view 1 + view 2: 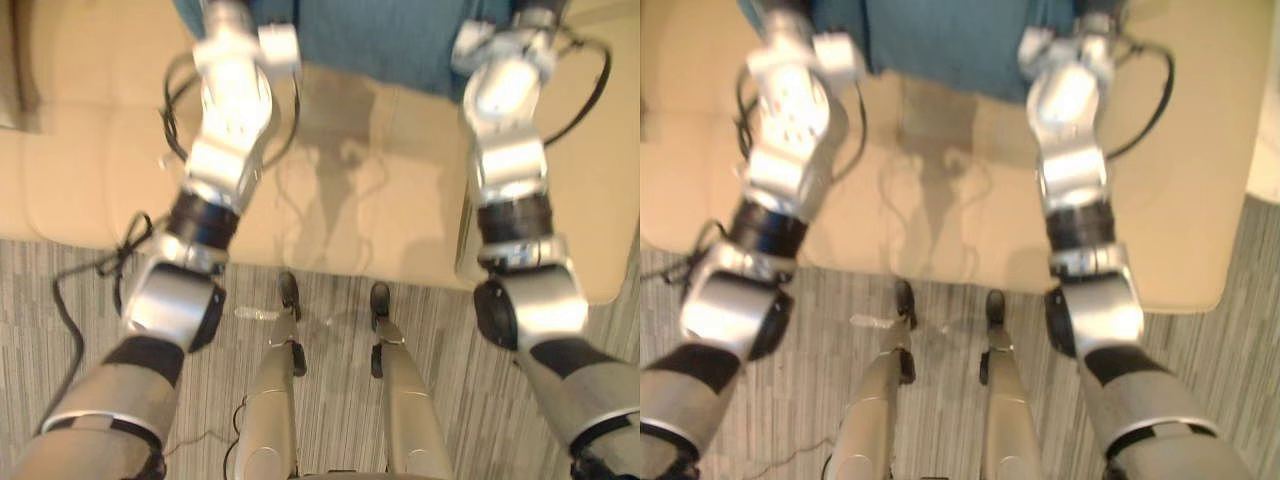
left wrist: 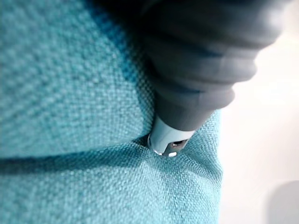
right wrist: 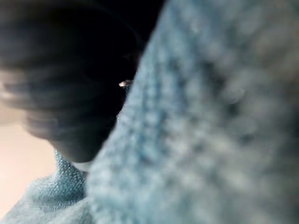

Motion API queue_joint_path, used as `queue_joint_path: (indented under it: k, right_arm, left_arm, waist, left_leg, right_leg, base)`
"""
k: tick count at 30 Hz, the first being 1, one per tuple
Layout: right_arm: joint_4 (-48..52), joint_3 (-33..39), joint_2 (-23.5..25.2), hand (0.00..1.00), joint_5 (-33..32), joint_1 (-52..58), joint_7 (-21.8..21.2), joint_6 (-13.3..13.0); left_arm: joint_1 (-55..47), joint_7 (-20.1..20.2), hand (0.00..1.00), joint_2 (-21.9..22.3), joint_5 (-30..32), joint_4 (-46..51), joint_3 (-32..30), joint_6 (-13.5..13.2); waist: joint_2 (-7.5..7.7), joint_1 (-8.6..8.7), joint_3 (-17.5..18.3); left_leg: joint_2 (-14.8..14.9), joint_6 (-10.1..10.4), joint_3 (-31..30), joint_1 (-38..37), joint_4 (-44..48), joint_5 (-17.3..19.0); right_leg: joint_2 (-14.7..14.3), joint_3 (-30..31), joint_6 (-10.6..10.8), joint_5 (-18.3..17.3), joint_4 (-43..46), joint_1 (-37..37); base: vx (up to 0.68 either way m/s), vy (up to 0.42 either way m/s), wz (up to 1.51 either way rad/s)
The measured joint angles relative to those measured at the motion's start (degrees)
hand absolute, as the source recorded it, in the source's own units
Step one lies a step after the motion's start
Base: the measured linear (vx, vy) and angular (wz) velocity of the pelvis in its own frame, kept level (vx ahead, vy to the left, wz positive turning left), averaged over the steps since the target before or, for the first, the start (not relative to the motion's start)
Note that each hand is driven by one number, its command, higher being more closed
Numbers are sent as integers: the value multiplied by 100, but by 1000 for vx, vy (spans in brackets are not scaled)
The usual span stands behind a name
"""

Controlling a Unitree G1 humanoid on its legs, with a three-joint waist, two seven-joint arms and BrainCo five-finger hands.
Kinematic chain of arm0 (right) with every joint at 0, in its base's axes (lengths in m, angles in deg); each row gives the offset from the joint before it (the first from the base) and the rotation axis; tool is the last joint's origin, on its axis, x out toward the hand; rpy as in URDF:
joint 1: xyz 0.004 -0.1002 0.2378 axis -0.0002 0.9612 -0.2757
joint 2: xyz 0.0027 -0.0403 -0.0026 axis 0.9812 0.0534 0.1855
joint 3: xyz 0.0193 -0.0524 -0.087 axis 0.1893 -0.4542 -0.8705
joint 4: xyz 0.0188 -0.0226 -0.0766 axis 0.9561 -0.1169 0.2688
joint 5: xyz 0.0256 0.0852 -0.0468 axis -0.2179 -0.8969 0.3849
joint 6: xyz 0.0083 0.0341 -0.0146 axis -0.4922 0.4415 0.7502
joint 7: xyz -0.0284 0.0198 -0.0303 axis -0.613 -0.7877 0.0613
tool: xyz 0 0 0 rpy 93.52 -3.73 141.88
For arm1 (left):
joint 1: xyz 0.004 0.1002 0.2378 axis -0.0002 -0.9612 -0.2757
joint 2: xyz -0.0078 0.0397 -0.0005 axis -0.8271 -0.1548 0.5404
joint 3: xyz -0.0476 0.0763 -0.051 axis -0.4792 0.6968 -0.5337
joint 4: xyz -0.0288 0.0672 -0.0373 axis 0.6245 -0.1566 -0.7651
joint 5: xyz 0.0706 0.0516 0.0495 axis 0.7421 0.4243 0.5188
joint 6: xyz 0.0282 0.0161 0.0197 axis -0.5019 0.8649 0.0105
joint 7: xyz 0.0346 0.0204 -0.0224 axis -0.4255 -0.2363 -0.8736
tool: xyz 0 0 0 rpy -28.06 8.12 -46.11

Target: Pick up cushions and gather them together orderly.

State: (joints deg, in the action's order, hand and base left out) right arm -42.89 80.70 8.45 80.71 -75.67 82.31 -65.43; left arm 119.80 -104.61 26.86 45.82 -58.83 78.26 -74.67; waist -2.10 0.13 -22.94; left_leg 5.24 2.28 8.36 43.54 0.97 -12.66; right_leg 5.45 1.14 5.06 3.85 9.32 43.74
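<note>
Cushion: the teal cushion is held up above the sofa's seat between the two hands, with one hand at each of its sides.
Cloth: coarse, nubbly weave in a plain blue-green, soft enough to fold and dent where a hand meets it.
Left hand: the left hand has its dark cover laid against the cushion and presses into a crease where two folds of cloth meet. Whether it grasps or only leans there cannot be told.
Right hand: the right hand sits tight beside the cushion, with cloth bulging up over it. Its grip is hidden, so I cannot tell whether it is clenched or released.
Edges: the cushion's edge runs just past the left hand, with pale sofa beyond it.
Sofa: the beige sofa has a broad seat that stretches outward from each hand and back from the hands toward the robot, ending in a rounded front edge.
Floor: grey striped carpet begins below that front edge, well behind both hands.
</note>
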Motion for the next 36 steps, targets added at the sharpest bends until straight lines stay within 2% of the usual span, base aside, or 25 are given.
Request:
queue_joint_path:
  k: [5,9,10,15,20,24,29,33,36]
  right_arm:
    - [-493,47,-98,0,-98,-738,287,171]
    - [-771,268,-51,0,-723,-669,244,250]
    - [-771,310,33,0,-967,-525,186,321]
    - [-209,553,408,0,-1072,305,95,337]
    - [815,920,901,0,-1203,1737,120,169]
    - [1265,950,1013,0,-1169,2521,62,164]
    - [2127,1103,1042,0,-1163,3033,-173,123]
    - [3111,1189,976,0,-1159,3957,-368,-72]
    - [3777,1199,977,0,-1157,5112,-709,-278]
  left_arm:
    - [744,-198,0,43,179,-503,-46,-3]
    - [714,-153,0,606,39,-899,-459,110]
    - [529,-93,0,827,-4,-967,-638,157]
    - [-249,-62,0,1209,111,-594,-1252,108]
    - [-1325,64,0,1530,231,-71,-1465,115]
    - [-1745,202,0,1508,228,145,-1465,123]
    - [-2152,308,0,1292,168,625,-1578,129]
    - [-2841,359,0,1092,48,1406,-1611,90]
    - [-3788,551,0,972,107,2199,-1471,-68]
  waist:
    - [0,-35,-90]
    - [16,-70,-239]
    - [25,-68,-246]
    - [33,-87,-252]
    - [35,-161,-253]
    - [52,-180,-252]
    - [66,-249,-259]
    - [134,-238,-259]
    - [344,-243,-128]
  left_leg:
    - [-1,26,16,636,-190,-120]
    - [45,27,31,828,-190,-119]
    - [74,29,33,858,-190,-117]
    - [159,36,58,848,-182,-112]
    - [270,126,52,646,27,-41]
    - [214,187,-33,435,124,4]
    - [329,278,-155,353,205,11]
    - [301,276,-210,-151,198,-54]
    - [276,294,-268,-559,204,117]
  right_leg:
    - [-5,40,24,231,-374,558]
    - [-29,-14,14,286,-473,682]
    - [-51,-40,12,287,-472,702]
    - [-135,-28,1,295,-429,702]
    - [-222,-33,8,230,140,699]
    - [-163,-88,-126,-310,725,621]
    - [-230,-273,-213,-459,1102,603]
    - [-199,-359,-226,-629,1263,131]
    - [-158,-415,-257,-852,1388,-256]
  base:
    - [44,0,-5]
    - [7,0,-1]
    - [0,0,0]
    - [5,-23,-3]
    - [-31,-13,-5]
    - [-55,-29,24]
    - [-54,-70,12]
    - [2,-80,14]
    - [63,-78,18]
